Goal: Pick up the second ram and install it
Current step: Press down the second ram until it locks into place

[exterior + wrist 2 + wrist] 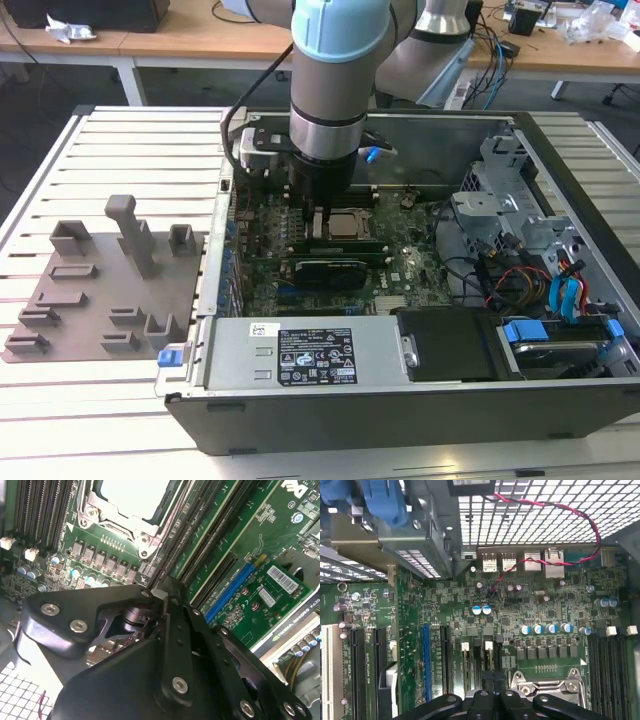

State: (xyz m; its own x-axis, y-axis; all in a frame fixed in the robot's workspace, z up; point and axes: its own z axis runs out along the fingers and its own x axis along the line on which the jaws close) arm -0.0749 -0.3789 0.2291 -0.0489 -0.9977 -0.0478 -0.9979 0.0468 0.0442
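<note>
Ram first: where is the second ram seen?

— It cannot be picked out with certainty. The gripper (487, 682) is lowered into the open computer case (400, 410), directly over the memory slots (482, 662) beside the processor socket (545, 690).

— How are the jaws set?

— In both wrist views they are drawn narrowly together; whether a thin stick is pinched between them cannot be told.

— And what is seen around it?

— In the exterior view, the arm (335, 80) is seen standing upright above the motherboard. A grey holder plate (100, 290) with raised blocks is laid on the slatted desk (100, 150), at the exterior view's left of the case.
</note>
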